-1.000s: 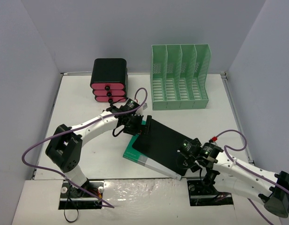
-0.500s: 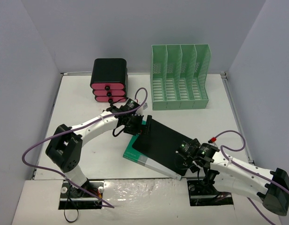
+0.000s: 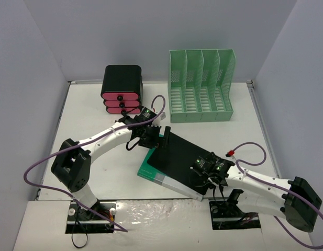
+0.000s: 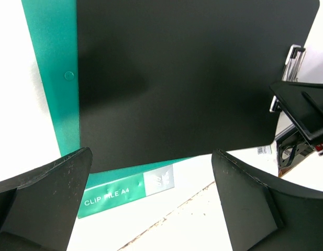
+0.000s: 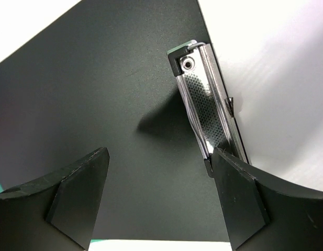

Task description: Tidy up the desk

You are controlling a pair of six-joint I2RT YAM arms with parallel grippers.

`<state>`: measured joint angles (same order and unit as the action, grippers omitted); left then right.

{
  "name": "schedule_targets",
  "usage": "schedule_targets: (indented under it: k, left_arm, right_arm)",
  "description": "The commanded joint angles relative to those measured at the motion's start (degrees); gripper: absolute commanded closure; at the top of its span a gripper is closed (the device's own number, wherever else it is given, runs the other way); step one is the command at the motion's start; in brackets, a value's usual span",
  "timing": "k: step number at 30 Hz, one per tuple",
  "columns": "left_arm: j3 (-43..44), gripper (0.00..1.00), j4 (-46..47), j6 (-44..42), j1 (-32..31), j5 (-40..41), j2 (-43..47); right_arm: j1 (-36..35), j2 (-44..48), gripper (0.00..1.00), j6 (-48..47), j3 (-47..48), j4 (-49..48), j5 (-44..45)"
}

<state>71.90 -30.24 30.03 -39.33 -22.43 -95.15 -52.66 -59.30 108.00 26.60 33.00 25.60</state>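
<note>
The desk (image 3: 90, 112) fills the middle of the top view, white, with grey walls around it; at its upper edge stand a black and pink drawer unit (image 3: 122, 89) and, to the right of it, a green file rack (image 3: 200, 86). The slots of the rack look empty as far as I can see.

In the centre of the frame a black clipboard (image 3: 179, 159) lies slanted on top of a green clip file (image 3: 147, 170), and only the lower left border of the file shows under it; both lie flat, well apart from the rack.

The left gripper (image 4: 151, 156) hangs over the upper left end of the clipboard with its jaws wide apart and nothing between them; the right gripper (image 5: 159, 152) hangs over the lower right end, also with the jaws apart, and the metal clip (image 5: 205, 115) of the board is just below it, not clamped.

I judge that the task is at an early stage; neither flat item is filed, and none is held. What is left, I think, is to grasp the clipboard, place it in the rack, and then the clip file too.
</note>
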Motion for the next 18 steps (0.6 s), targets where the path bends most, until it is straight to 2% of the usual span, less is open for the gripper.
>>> schedule_targets:
  k: [1,8,13,18]
  left_arm:
    - [4.21,0.03,-1.04,-1.55,-0.04,0.54,2.52]
    - [4.48,0.03,-1.31,-1.52,0.22,0.63,2.69]
    - [4.6,0.03,-1.54,-1.74,0.5,0.74,2.46]
    - [4.21,0.03,-1.85,-2.35,0.76,1.26,2.16]
  right_arm:
    - [-0.51,-3.0,0.24,-1.47,-0.23,-3.36,3.31]
    - [-0.54,-5.81,0.24,-5.05,-0.04,-8.64,3.14]
    - [-0.51,-12.43,0.23,-10.87,3.25,-14.58,2.34]
    - [-0.51,-16.36,0.23,-14.26,6.73,-15.6,2.35]
